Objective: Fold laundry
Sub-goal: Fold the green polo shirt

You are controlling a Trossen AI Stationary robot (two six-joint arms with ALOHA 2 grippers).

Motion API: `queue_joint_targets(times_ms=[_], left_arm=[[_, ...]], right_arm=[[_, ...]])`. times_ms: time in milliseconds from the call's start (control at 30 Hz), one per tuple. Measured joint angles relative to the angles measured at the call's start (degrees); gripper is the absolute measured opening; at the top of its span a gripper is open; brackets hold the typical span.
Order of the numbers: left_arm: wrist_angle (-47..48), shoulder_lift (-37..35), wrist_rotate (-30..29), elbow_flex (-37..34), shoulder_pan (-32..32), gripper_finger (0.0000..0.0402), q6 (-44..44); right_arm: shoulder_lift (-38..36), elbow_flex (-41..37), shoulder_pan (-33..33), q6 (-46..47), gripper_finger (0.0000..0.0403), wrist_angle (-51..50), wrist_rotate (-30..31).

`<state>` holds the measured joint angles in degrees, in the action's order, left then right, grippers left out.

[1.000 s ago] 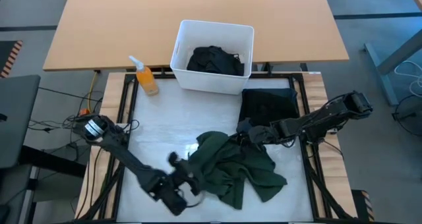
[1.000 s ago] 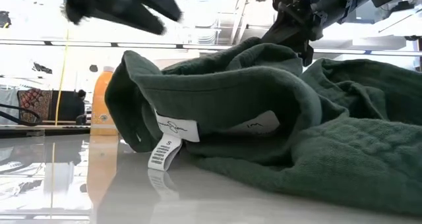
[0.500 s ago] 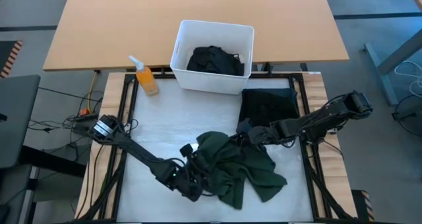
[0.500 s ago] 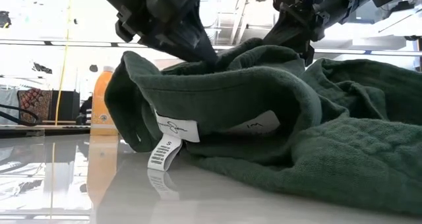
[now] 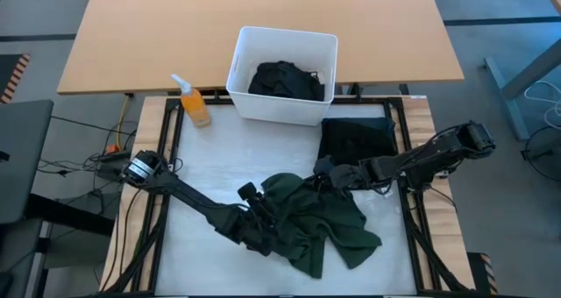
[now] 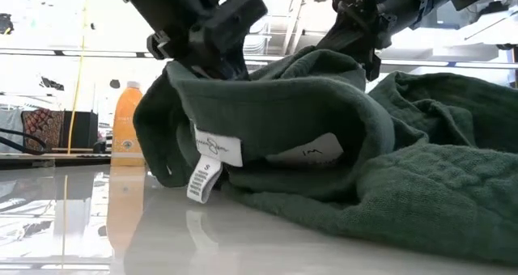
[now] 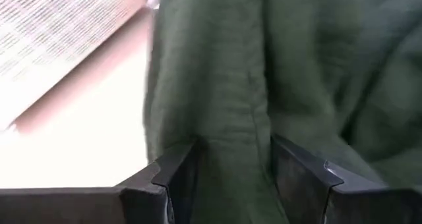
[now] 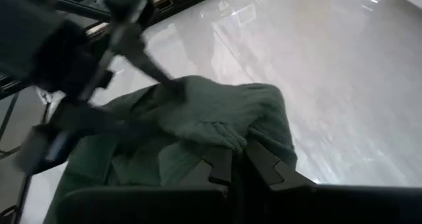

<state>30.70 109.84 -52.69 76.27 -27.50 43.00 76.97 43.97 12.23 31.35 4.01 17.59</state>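
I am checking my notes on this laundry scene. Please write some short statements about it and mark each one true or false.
1. The dark green garment lies crumpled on the table. True.
2. The white bin is empty. False: dark cloth lies inside it.
3. The right pincer is shut on the green garment's edge. True.
4. The left pincer is shut and far from the garment. False: its fingers are open with green cloth between them.
5. An orange bottle stands beside the bin. True.
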Motion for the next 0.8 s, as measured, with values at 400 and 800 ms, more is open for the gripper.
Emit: queue_joint_targets(times_ms=[400,800], left_arm=[[5.09,-0.04,1.50,0.00,1.10,0.0059,6.93],[32.41,-0.04,0.71,10.46,-5.23,0.0000,17.28]], right_arm=[[-0.02,0.00,0.09,-1.92,0.0043,1.37,-3.78],[-5.58,0.00,-1.32,-11.95,0.0099,-2.97,-12.21]])
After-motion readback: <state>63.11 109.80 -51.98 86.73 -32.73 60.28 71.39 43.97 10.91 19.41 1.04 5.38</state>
